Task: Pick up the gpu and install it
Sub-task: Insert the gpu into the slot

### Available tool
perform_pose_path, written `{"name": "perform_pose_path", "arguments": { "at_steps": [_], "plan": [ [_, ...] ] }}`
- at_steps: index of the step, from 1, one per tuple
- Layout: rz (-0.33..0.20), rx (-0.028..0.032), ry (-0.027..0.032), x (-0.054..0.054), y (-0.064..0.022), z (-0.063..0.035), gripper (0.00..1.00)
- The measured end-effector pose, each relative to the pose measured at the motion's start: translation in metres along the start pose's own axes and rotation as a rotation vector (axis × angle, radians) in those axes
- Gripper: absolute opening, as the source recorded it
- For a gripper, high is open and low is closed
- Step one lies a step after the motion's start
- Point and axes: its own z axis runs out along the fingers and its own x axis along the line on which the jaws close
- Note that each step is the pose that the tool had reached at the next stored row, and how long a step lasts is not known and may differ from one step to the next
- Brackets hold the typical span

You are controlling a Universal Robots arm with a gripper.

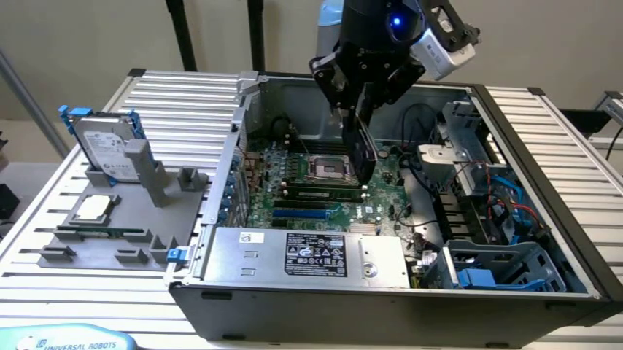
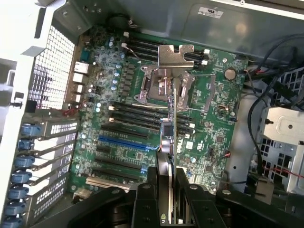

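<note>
Right now the gripper is squeezing the gpu, holding it on edge over the motherboard inside the case. If the gpu is leaning, it might be bumping parts and missing its slot.

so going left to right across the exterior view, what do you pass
hard drive → gpu → blue cables
</note>
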Motion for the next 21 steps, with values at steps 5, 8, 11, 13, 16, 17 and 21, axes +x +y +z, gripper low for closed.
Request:
{"name": "perform_pose_path", "arguments": {
  "at_steps": [5,8,11,13,16,17,21],
  "plan": [
    [-0.091,-0.0003,0.0046,0.000,-0.0002,0.0033,0.27],
    [-0.146,-0.0003,0.0074,0.000,-0.0003,0.0055,0.27],
    [-0.200,-0.0004,0.0102,0.000,-0.0004,0.0077,0.27],
    [-0.236,-0.0005,0.0120,0.000,-0.0005,0.0093,0.27],
    [-0.291,-0.0006,0.0148,0.000,-0.0006,0.0115,0.27],
    [-0.309,-0.0007,0.0157,0.000,-0.0006,0.0122,0.27],
    [-0.382,-0.0008,0.0194,0.000,-0.0008,0.0152,0.27]
  ]
}}
